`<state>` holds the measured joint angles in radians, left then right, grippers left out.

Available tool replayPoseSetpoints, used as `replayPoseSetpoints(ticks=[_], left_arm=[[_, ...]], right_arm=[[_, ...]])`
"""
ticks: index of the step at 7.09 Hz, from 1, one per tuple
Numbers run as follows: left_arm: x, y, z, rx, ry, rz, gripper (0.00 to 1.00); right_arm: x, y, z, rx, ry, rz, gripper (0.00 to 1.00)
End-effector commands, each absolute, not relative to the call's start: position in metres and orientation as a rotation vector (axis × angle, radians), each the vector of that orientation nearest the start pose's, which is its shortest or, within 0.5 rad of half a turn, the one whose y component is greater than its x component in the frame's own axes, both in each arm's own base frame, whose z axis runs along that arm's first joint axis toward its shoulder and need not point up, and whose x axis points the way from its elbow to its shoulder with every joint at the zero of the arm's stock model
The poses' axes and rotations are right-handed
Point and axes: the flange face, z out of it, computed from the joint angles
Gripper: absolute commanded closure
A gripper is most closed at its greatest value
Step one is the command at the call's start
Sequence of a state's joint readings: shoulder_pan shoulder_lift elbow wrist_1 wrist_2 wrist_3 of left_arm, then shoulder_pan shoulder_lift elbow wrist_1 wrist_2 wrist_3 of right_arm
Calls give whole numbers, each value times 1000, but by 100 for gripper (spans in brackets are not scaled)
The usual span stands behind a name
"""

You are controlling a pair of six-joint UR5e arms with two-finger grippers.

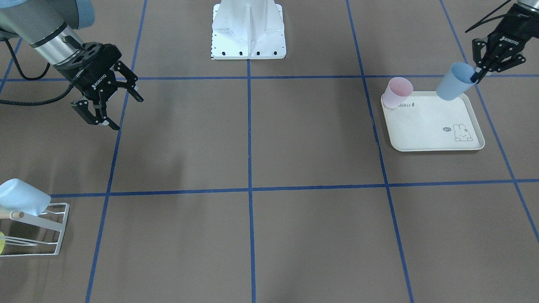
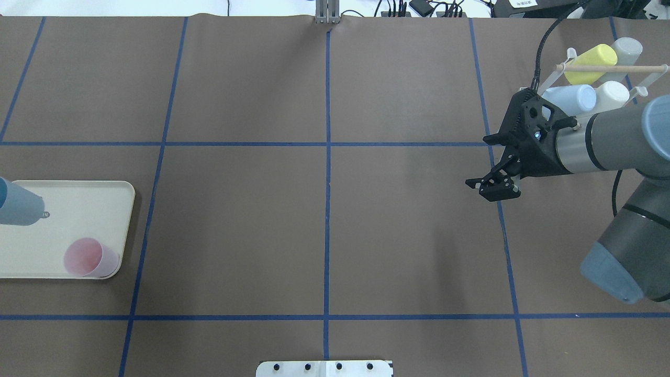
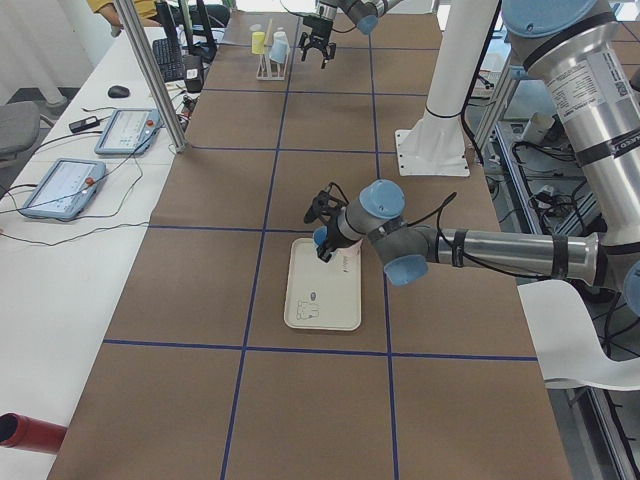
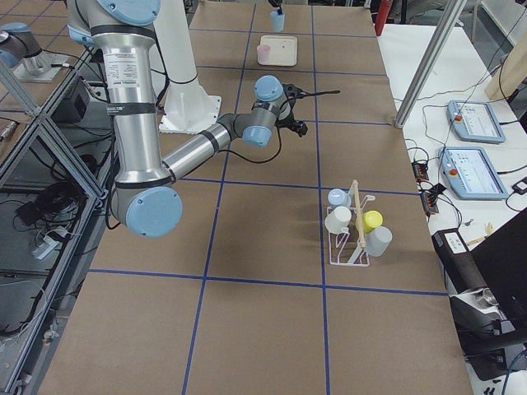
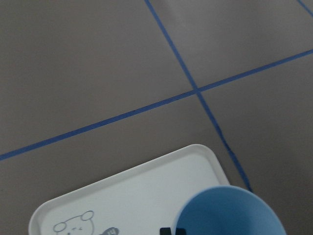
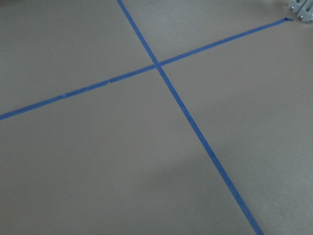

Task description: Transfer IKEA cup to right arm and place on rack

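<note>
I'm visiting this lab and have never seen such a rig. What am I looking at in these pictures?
A two-armed robot works at a brown table with blue tape. Six cameras watch: one facing the robot, one overhead behind it, one at each table end, one on each wrist. The left end effector pinches a tilted blue cup by its rim over a cream tray, where a pink cup sits. The right end effector hangs open and empty. A rack holds more cups.
</note>
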<state>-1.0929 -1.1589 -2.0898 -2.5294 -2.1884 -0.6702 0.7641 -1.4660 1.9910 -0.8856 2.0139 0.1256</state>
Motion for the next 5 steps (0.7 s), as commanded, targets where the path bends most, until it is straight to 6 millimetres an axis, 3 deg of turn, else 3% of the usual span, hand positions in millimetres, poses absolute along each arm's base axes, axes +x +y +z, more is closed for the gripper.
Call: replayPoseSetpoints(ticks=[1, 2, 3, 5], left_arm=[[107, -349, 377, 446, 1272, 64, 100], [118, -366, 332, 398, 1377, -24, 100], [128, -375, 304, 363, 1442, -69, 100], [170, -369, 264, 267, 1564, -56, 100]], right_arm=[[-328, -383, 315, 999, -1056, -829, 0], [-349, -372, 317, 1055, -1073, -825, 0], [-374, -365, 313, 1130, -1075, -800, 0], [-429, -344, 274, 1226, -1132, -781, 1]])
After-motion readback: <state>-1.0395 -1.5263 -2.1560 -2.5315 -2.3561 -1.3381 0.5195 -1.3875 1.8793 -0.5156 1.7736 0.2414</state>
